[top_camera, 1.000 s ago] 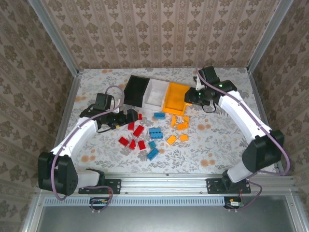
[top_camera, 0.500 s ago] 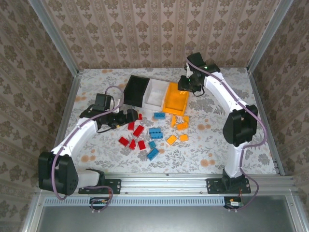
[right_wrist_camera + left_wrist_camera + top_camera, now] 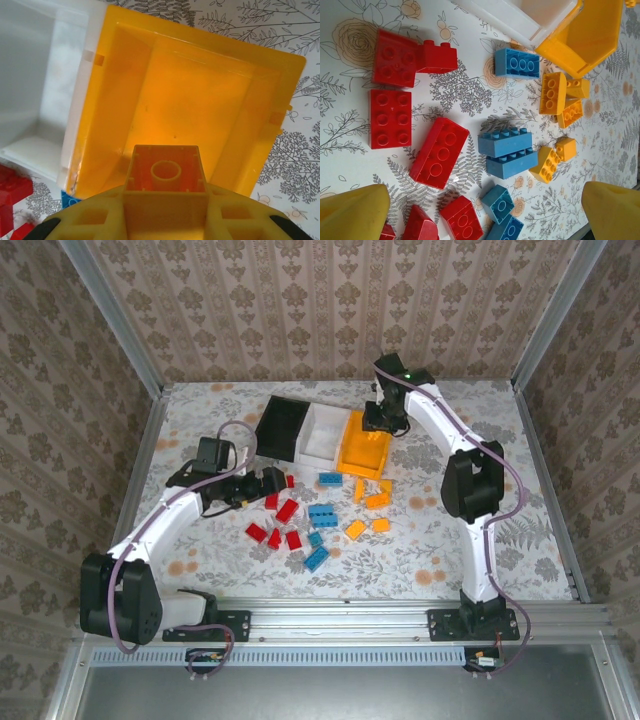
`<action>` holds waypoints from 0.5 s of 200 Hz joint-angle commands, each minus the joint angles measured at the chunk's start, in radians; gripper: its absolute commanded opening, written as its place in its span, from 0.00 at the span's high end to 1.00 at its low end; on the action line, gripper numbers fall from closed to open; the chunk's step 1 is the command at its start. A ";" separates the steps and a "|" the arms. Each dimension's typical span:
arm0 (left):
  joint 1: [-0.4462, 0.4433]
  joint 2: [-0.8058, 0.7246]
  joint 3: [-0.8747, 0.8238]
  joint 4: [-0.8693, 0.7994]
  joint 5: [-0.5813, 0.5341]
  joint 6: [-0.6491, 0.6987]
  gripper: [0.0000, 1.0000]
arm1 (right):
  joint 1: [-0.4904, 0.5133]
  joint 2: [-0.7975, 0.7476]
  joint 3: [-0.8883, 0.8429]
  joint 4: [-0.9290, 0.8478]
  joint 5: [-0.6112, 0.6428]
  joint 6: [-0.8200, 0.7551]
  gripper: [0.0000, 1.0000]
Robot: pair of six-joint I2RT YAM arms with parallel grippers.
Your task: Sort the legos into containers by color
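Right wrist: holding small orange plastic brick (image 3: 165,172) in right gripper (image 3: 165,205) over empty orange plastic bin (image 3: 200,95); left gripper (image 3: 483,207) wide above unsorted red plastic bricks (image 3: 390,118); barely begun.

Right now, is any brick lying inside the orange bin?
No, the orange bin is bare inside; the right tool holds an orange brick.

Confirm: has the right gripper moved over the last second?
Yes. The right gripper, shut on an orange lego, swung left from beside the orange bin's right wall to above the bin.
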 commanded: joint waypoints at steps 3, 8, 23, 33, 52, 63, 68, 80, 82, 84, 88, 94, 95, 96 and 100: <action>0.015 -0.015 -0.018 0.011 0.028 -0.011 0.00 | 0.016 0.066 0.060 -0.052 0.038 -0.011 0.69; 0.016 -0.015 -0.021 0.013 0.032 -0.013 0.00 | 0.018 0.079 0.070 -0.054 0.042 -0.011 0.69; 0.021 -0.019 -0.024 0.012 0.036 -0.014 0.00 | 0.022 0.125 0.104 -0.069 0.056 -0.011 0.69; 0.024 -0.025 -0.028 0.007 0.029 -0.013 0.00 | 0.027 0.152 0.124 -0.077 0.064 -0.011 0.69; 0.034 -0.041 -0.036 0.000 0.026 -0.013 0.00 | 0.033 0.194 0.156 -0.087 0.075 -0.011 0.67; 0.042 -0.048 -0.042 -0.004 0.027 -0.012 0.00 | 0.036 0.212 0.172 -0.093 0.082 -0.011 0.65; 0.047 -0.051 -0.043 -0.006 0.030 -0.012 0.00 | 0.037 0.219 0.178 -0.096 0.084 -0.011 0.63; 0.053 -0.056 -0.043 -0.010 0.033 -0.010 0.00 | 0.038 0.229 0.189 -0.098 0.089 -0.007 0.57; 0.054 -0.057 -0.043 -0.010 0.033 -0.010 0.00 | 0.039 0.229 0.190 -0.099 0.089 -0.006 0.56; 0.055 -0.056 -0.044 -0.010 0.033 -0.010 0.00 | 0.038 0.229 0.190 -0.099 0.089 -0.005 0.55; 0.057 -0.057 -0.043 -0.010 0.034 -0.010 0.00 | 0.039 0.229 0.192 -0.099 0.090 -0.005 0.54; 0.059 -0.058 -0.044 -0.011 0.034 -0.012 0.00 | 0.040 0.229 0.192 -0.098 0.089 -0.003 0.52; 0.059 -0.058 -0.044 -0.011 0.035 -0.012 0.00 | 0.040 0.229 0.193 -0.098 0.089 -0.003 0.51; 0.059 -0.058 -0.044 -0.010 0.035 -0.012 0.00 | 0.041 0.228 0.193 -0.099 0.090 -0.003 0.51; 0.061 -0.058 -0.042 -0.010 0.035 -0.013 0.00 | 0.040 0.225 0.194 -0.099 0.091 -0.003 0.49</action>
